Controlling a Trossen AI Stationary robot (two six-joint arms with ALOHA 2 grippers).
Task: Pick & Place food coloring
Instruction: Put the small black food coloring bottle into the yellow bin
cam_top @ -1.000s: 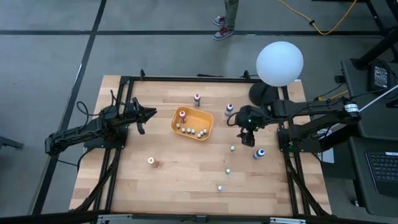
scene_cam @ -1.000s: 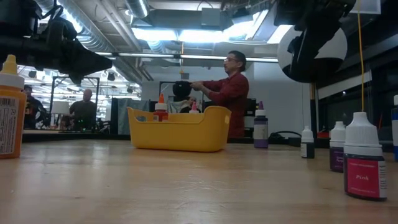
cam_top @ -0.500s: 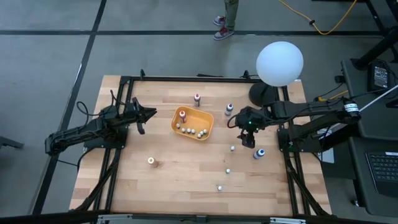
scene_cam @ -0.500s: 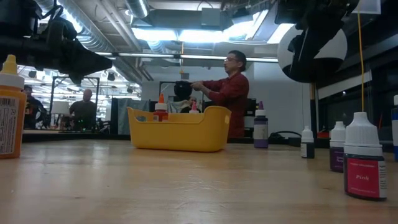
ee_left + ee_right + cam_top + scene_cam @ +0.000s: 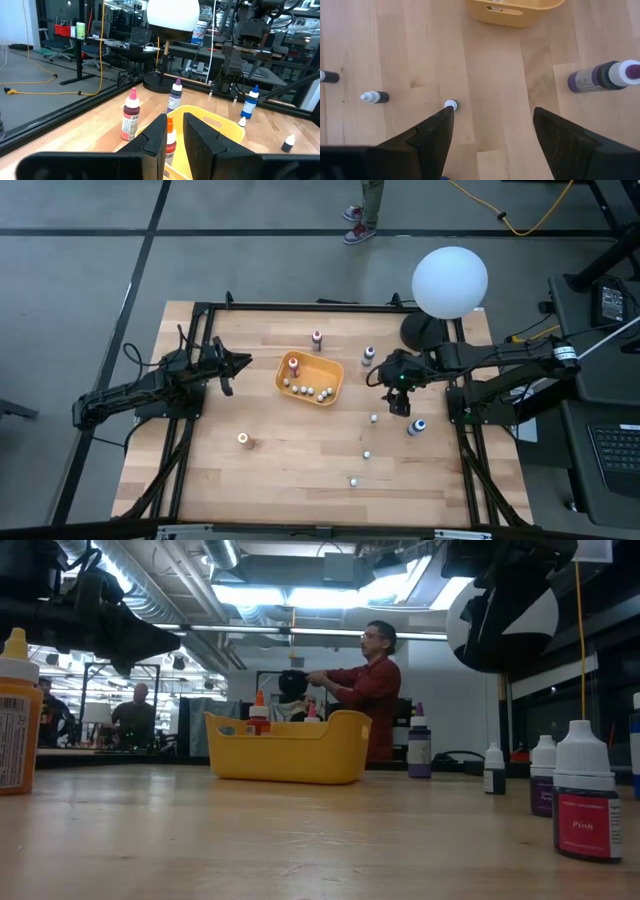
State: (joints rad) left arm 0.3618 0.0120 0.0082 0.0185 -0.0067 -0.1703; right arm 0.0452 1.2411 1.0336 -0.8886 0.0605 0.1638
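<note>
While hovering just right of the yellow tray (image 5: 311, 378) over the desk (image 5: 270, 470), spreading wide and holding nothing: right gripper (image 5: 395, 388), fingers (image 5: 432, 131) pointing down at bare wood. Standing just past one fingertip, a tiny white-capped bottle (image 5: 450, 104). Standing farther out from the tray in the wrist view, two more small dark bottles (image 5: 375, 97), one cut off at the picture's edge.

Standing just right of the tray, a purple-topped bottle (image 5: 368, 356); behind the tray, a maroon-topped one (image 5: 317, 338). Sitting inside the tray at its left end, an orange-topped bottle (image 5: 293, 364), with a row of small white-capped bottles (image 5: 310, 391) along its near wall. Standing right of the tray and nearer, beyond the right gripper, a blue-topped bottle (image 5: 417, 425). Scattered in front of the tray, three more tiny bottles (image 5: 366, 454), and off to the front left an orange bottle (image 5: 242, 440) alone.

Waiting left of the tray, left gripper (image 5: 232, 366), fingers (image 5: 156, 134) nearly closed with a slim gap, gripping nothing, aiming at the tray.

Standing in the room beyond the tray, a person in a red shirt (image 5: 368, 690).
</note>
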